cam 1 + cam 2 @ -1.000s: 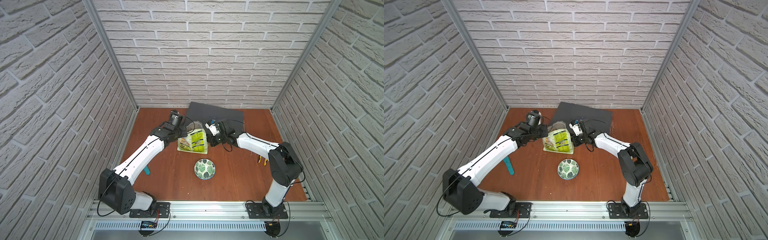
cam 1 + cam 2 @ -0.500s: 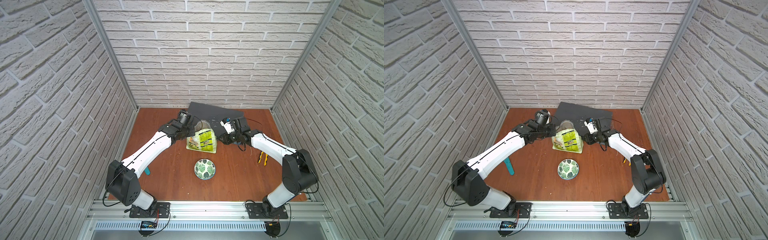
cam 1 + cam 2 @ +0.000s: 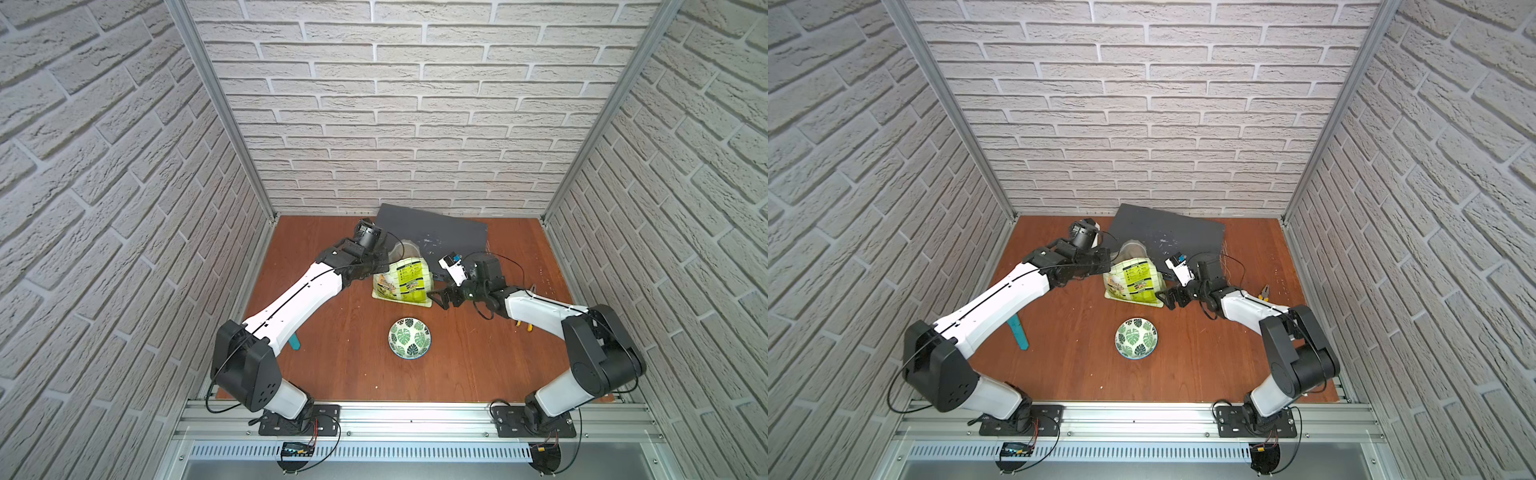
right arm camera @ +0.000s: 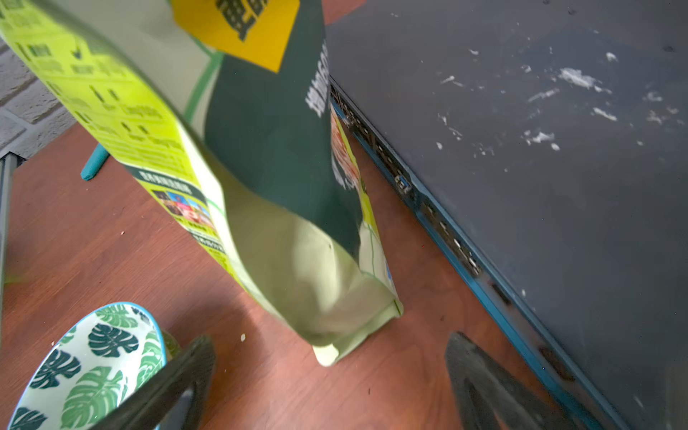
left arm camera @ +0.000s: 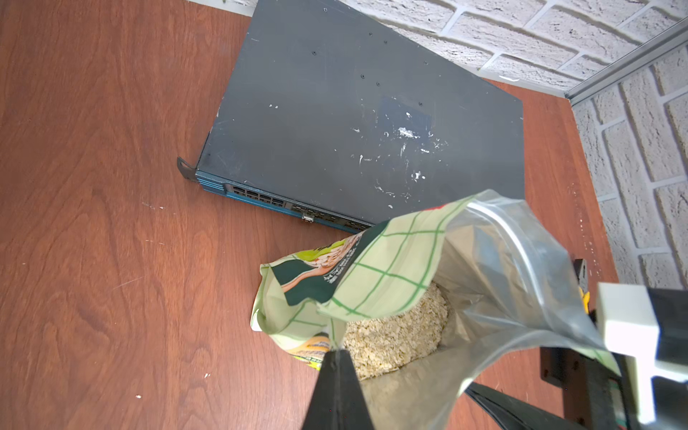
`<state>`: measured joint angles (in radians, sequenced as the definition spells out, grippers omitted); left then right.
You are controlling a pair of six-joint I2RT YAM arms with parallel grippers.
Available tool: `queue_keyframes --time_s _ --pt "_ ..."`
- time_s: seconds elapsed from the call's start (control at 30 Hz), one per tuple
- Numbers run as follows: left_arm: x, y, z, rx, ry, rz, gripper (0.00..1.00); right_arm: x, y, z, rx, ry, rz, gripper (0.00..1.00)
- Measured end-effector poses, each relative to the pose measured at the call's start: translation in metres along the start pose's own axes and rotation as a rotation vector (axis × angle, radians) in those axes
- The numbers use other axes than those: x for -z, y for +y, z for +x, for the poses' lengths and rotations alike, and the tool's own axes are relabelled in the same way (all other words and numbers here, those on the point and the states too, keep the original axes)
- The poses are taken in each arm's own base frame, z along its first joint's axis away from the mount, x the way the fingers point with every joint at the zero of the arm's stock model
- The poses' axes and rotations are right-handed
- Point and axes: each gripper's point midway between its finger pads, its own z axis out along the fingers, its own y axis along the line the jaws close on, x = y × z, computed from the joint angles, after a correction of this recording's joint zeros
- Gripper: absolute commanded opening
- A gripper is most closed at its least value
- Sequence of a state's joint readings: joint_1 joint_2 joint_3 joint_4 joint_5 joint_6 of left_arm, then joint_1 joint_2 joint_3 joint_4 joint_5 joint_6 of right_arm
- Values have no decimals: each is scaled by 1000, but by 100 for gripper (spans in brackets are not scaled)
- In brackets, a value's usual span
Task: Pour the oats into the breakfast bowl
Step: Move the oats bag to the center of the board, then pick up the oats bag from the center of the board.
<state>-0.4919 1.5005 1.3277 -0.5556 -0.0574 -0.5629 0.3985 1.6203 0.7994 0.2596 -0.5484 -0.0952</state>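
The light green pouch (image 3: 403,282) (image 3: 1136,282) stands tilted on the table, its top open toward the back. Pale oats (image 5: 394,335) lie inside it. My left gripper (image 3: 383,266) (image 3: 1106,266) (image 5: 337,353) is shut on the pouch's top edge (image 5: 391,275). My right gripper (image 3: 438,297) (image 3: 1167,299) (image 4: 329,346) is open at the pouch's lower right corner (image 4: 324,316), with nothing between its fingers. The breakfast bowl (image 3: 409,336) (image 3: 1136,338) (image 4: 93,357), white with green leaves, sits empty in front of the pouch, just beside one right finger (image 4: 186,372).
A dark grey network switch (image 3: 432,232) (image 5: 353,111) (image 4: 521,149) lies flat behind the pouch. A teal tool (image 3: 295,343) (image 3: 1019,334) lies under the left arm. Yellow-handled pliers (image 3: 1264,291) lie at the right. Brick walls close three sides.
The right gripper has opened, let go of the pouch and drawn back to its lower right corner. The left gripper carried the pouch a little to the right.
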Motion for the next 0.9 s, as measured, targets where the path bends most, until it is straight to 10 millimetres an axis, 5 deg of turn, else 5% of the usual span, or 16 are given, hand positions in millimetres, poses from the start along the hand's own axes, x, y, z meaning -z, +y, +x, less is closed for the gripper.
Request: queue_keyframes --time_s 0.27,0.9 --pt "0 1 1 -4 6 -3 0 -39 15 7 57 -20 -97 99" --pt "0 8 2 4 15 -22 0 -74 35 0 113 -88 -117 96"
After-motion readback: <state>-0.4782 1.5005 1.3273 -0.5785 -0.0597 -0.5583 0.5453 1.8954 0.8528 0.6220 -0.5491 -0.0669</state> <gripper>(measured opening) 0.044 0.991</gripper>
